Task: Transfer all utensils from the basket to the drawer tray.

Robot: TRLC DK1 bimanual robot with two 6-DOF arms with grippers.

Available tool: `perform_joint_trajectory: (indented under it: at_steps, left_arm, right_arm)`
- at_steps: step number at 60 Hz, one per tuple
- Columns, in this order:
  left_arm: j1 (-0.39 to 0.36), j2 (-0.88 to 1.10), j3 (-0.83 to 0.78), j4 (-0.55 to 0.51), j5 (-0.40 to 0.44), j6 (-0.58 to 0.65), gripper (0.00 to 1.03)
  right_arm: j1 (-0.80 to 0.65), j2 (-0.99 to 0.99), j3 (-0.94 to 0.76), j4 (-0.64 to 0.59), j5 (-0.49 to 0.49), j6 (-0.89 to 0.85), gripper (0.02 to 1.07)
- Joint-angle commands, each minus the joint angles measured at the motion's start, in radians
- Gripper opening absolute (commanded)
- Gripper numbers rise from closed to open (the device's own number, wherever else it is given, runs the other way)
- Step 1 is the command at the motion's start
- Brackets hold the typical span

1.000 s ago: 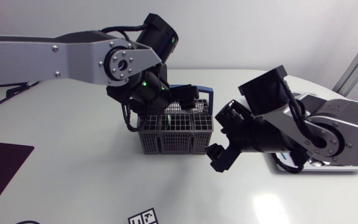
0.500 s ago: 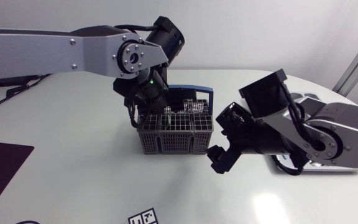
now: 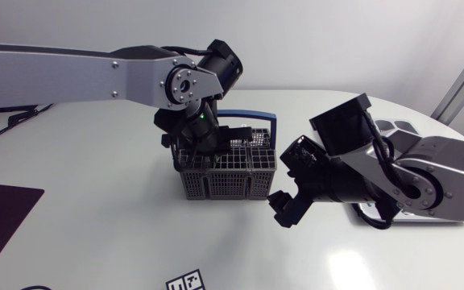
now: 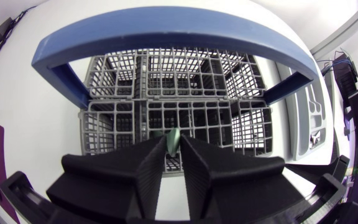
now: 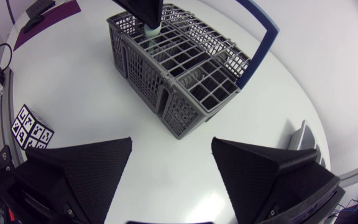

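Left wrist view: the left gripper [image 4: 173, 149] is almost closed, both fingers pinching a green utensil handle [image 4: 173, 138] that stands in a near-row cell of the basket [image 4: 185, 81], a grip suited to lifting it straight out. From the head view, the right gripper [image 3: 284, 208] hangs wide open and empty at the basket's 4 o'clock, probably keeping clear. The drawer tray [image 3: 399, 127] lies at the basket's 3 o'clock.
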Motion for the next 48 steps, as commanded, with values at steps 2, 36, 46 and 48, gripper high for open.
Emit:
perform_joint_trajectory:
  at_steps: [2,36,46,48]
  left_arm:
    - [-0.009,0.024,0.036,-0.015,-0.007,-0.023,0.18]
    - [-0.009,0.034,0.071,-0.098,-0.006,0.033,0.04]
    - [-0.023,0.03,0.081,-0.121,-0.006,0.078,0.04]
    - [-0.021,0.03,0.082,-0.121,-0.007,0.078,0.04]
  right_arm:
    - [-0.005,0.003,-0.024,0.012,0.0,-0.005,0.95]
    - [-0.005,0.008,-0.035,0.017,0.0,-0.004,0.95]
    - [-0.003,0.012,-0.036,0.025,0.0,-0.005,0.95]
    - [-0.003,0.012,-0.036,0.025,0.0,-0.005,0.95]
